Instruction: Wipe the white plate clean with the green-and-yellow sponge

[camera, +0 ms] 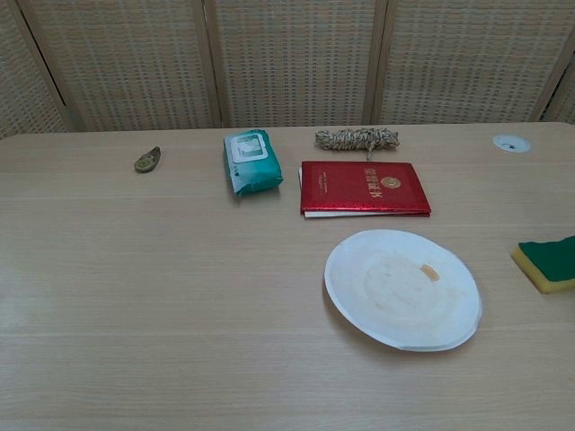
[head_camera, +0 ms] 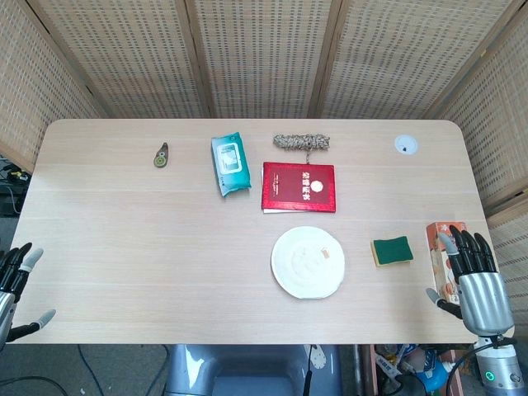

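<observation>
Our right hand [head_camera: 472, 276] hovers off the table's right edge, fingers spread and holding nothing, while our left hand [head_camera: 15, 285] waits at the far left edge, also splayed and empty. Just left of the right hand lies the green-and-yellow sponge [head_camera: 391, 251], green face up, flat on the table [head_camera: 124, 239]. Beyond it, near but apart, we see the white plate [head_camera: 308, 261], smeared tan with a small orange speck, just in front of the red booklet [head_camera: 299, 186].

A white plate [camera: 402, 288] with smudges sits on the bench [camera: 135, 296]. A green-and-yellow sponge [camera: 550, 263] lies to its right at the edge. Behind the plate is a red book [camera: 363, 188], with a rope bundle [camera: 357, 138], a green wipes pack [camera: 251, 162] and a small brown thing [camera: 147, 160].
</observation>
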### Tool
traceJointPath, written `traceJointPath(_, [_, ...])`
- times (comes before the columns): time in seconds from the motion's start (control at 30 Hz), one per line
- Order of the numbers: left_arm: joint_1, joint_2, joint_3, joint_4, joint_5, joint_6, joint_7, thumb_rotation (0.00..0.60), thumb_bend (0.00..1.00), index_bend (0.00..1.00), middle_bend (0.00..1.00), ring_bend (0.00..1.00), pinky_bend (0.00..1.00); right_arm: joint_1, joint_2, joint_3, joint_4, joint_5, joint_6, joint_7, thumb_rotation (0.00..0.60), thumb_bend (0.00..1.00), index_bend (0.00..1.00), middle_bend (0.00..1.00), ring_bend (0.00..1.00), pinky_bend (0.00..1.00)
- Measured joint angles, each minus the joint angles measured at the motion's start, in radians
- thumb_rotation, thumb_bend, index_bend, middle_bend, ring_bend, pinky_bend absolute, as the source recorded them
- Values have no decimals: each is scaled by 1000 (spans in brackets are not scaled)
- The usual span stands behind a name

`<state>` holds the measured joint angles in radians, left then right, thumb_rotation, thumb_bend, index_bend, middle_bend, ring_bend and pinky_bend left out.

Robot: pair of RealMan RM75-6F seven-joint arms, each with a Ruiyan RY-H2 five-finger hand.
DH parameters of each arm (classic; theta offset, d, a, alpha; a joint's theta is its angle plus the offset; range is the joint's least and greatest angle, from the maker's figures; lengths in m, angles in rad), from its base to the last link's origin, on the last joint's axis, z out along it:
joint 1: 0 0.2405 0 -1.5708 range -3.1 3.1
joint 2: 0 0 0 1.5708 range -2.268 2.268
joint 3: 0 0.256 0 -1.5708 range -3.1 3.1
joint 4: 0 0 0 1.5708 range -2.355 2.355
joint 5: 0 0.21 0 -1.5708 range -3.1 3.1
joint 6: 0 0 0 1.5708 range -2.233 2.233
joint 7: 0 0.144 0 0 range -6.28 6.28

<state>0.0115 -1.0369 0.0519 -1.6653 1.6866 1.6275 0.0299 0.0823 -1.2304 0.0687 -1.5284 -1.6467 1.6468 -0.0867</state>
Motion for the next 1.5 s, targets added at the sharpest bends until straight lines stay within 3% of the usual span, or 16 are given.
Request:
traceJointPath(0.23, [-3, 4, 3, 1, 4, -7, -11, 600, 0, 0, 0, 0, 0, 5, -5, -7, 14, -8, -11, 35, 600, 0, 0, 0, 0, 0])
traceJointPath(0.5, [-15, -3, -2, 5, -5, -34, -6, 600, 0, 0, 0, 0, 0, 50, -11, -22, 37, -14, -103, 140, 600, 0, 0, 0, 0, 0])
traceJointPath(0.73, [-31, -22, -9, 15, -8, -56, 6, 600, 0, 0, 0, 0, 0, 165, -83, -24, 223, -31, -265, 211, 600, 0, 14, 0, 0, 0])
traceJointPath(1.07, [-72, -34, -43, 2, -101, -144, 29, 600, 0, 0, 0, 0, 0, 383, -225, -26, 499, 2, -632, 170, 600, 0, 32, 18, 0, 0])
traceJointPath(1.27, [-82, -32, -56, -3, -135, -162, 32, 600, 0, 0, 0, 0, 0, 440, -282, -36, 603, 35, -735, 122, 600, 0, 79, 64, 0, 0])
traceJointPath(1.5, [-90, -28, -64, -5, -158, -174, 30, 600, 0, 0, 0, 0, 0, 462, -314, -59, 655, 48, -756, 93, 600, 0, 147, 150, 1, 0])
